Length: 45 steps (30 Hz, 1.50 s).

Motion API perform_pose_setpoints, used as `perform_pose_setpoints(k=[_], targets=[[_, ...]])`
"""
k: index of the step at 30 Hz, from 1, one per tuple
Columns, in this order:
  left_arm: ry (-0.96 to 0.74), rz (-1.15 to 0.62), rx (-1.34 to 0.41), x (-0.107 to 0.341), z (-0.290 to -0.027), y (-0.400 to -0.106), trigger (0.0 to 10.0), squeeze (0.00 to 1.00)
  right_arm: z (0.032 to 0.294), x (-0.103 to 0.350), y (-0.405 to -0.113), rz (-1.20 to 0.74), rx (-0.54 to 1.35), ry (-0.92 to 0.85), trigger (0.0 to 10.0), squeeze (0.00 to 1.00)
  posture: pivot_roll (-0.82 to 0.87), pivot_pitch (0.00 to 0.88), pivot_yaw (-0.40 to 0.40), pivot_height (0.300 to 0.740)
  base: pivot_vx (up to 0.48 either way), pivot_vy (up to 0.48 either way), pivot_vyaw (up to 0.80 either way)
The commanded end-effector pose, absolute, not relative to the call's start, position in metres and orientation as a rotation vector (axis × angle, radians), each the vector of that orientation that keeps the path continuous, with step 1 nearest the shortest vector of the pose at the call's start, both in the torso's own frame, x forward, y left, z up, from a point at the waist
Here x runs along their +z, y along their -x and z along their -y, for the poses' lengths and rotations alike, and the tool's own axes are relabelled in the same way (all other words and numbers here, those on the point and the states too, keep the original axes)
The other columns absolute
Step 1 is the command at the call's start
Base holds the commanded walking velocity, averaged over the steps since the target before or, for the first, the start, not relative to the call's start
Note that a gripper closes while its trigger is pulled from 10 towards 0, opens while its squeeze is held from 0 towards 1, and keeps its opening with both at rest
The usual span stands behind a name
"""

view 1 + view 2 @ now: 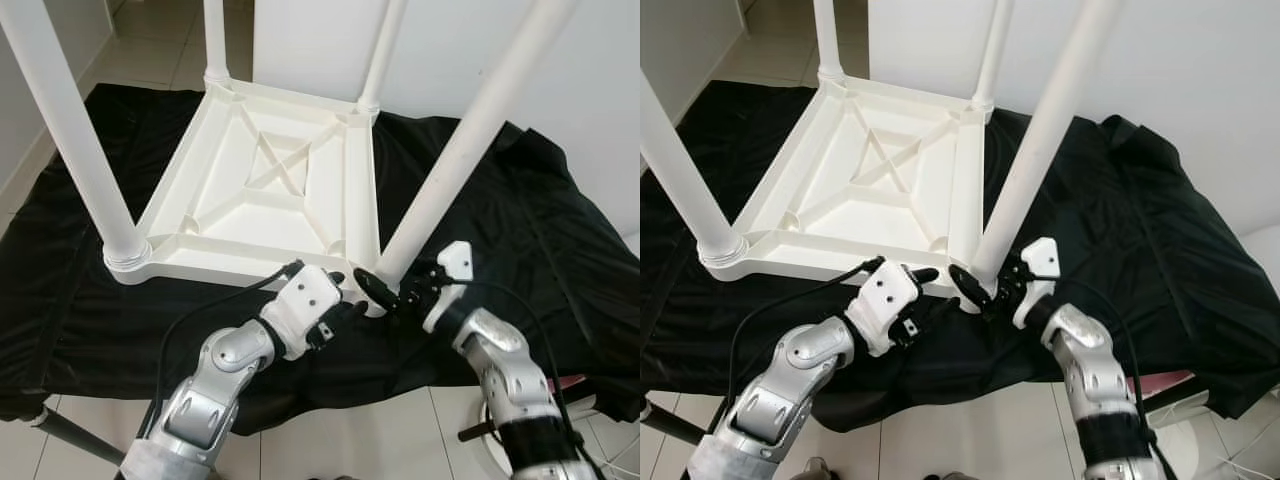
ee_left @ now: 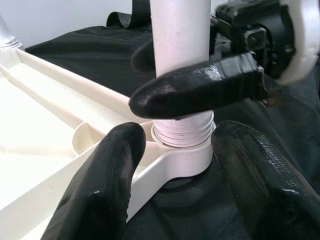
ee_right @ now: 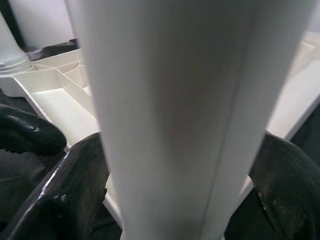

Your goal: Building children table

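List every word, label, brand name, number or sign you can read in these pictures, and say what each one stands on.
None: no readable text shows on the table, its legs, the black cloth, the left gripper or the right gripper.

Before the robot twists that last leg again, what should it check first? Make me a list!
1. Table top lying upside down on the black cloth: ok.
2. Other three legs standing in their corners: ok.
3. Near leg sitting in its socket: ok, but the thread rings show, so it looks not fully screwed in.
4. Right hand around the near leg: ok, a finger on each side; whether they press it, cannot tell.
5. Left hand by the socket corner: ok, fingers open either side of it.
6. Near leg upright: cannot tell.
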<state>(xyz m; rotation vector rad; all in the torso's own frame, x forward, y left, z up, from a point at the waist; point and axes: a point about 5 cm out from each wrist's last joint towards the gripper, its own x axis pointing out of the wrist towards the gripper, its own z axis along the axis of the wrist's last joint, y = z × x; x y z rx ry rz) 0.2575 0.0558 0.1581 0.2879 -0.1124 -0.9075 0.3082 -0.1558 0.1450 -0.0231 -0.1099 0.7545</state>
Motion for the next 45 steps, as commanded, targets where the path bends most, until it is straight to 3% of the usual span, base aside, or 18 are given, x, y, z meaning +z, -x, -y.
perform_pose_setpoints(k=[1,2,3,5,6,7,21,22,24,25,36,45], targets=[[-0.290,0.106,-0.890,0.156,-0.054,-0.259,10.0,0.00,0.157,0.139,-0.310,0.085,0.785,0.051,10.0,0.00,0.06,0.067,-0.140,0.740,0.000,0.000,0.00],[-0.290,0.106,-0.890,0.156,-0.054,-0.259,10.0,0.00,0.157,0.139,-0.310,0.085,0.785,0.051,10.0,0.00,0.06,0.067,-0.140,0.740,0.000,0.000,0.00],[-0.291,0.109,-0.890,0.156,-0.053,-0.260,10.0,0.00,0.156,0.137,-0.315,0.078,0.818,0.079,5.6,0.00,0.06,0.065,-0.140,0.740,0.000,0.000,0.00],[-0.292,0.109,-0.890,0.156,-0.053,-0.260,10.0,0.00,0.155,0.137,-0.316,0.076,0.823,0.084,5.6,0.00,0.06,0.064,-0.141,0.740,0.000,0.000,0.00],[-0.292,0.110,-0.890,0.156,-0.053,-0.260,10.0,0.00,0.155,0.137,-0.317,0.075,0.824,0.087,2.2,0.00,0.06,0.064,-0.141,0.740,0.000,0.000,0.00],[-0.291,0.110,-0.889,0.156,-0.053,-0.259,10.0,0.00,0.156,0.136,-0.318,0.075,0.829,0.086,0.0,0.00,0.06,0.061,-0.145,0.740,0.000,0.000,0.00],[-0.290,0.111,-0.897,0.156,-0.051,-0.258,10.0,0.00,0.158,0.129,-0.314,0.062,0.840,0.052,0.0,0.00,0.06,0.055,-0.146,0.740,0.000,0.000,0.00],[-0.290,0.110,-0.899,0.155,-0.051,-0.258,10.0,0.00,0.159,0.128,-0.313,0.064,0.823,0.045,4.9,0.00,0.06,0.054,-0.145,0.740,0.000,0.000,0.00],[-0.291,0.110,-0.900,0.155,-0.050,-0.258,10.0,0.00,0.159,0.128,-0.313,0.069,0.813,0.043,4.9,0.00,0.06,0.054,-0.145,0.740,0.000,0.000,0.00],[-0.291,0.109,-0.903,0.155,-0.050,-0.257,10.0,0.00,0.159,0.127,-0.312,0.072,0.811,0.038,10.0,0.00,0.06,0.052,-0.146,0.740,0.000,0.000,0.00],[-0.299,0.100,-0.919,0.151,-0.047,-0.254,10.0,0.00,0.158,0.114,-0.308,0.027,0.578,0.096,10.0,0.00,0.07,0.041,-0.155,0.740,0.000,0.000,0.00],[-0.306,0.086,-0.930,0.147,-0.048,-0.250,10.0,0.00,0.133,0.121,-0.288,0.124,0.269,-0.012,10.0,0.00,0.07,0.042,-0.161,0.740,0.000,0.000,0.00]])
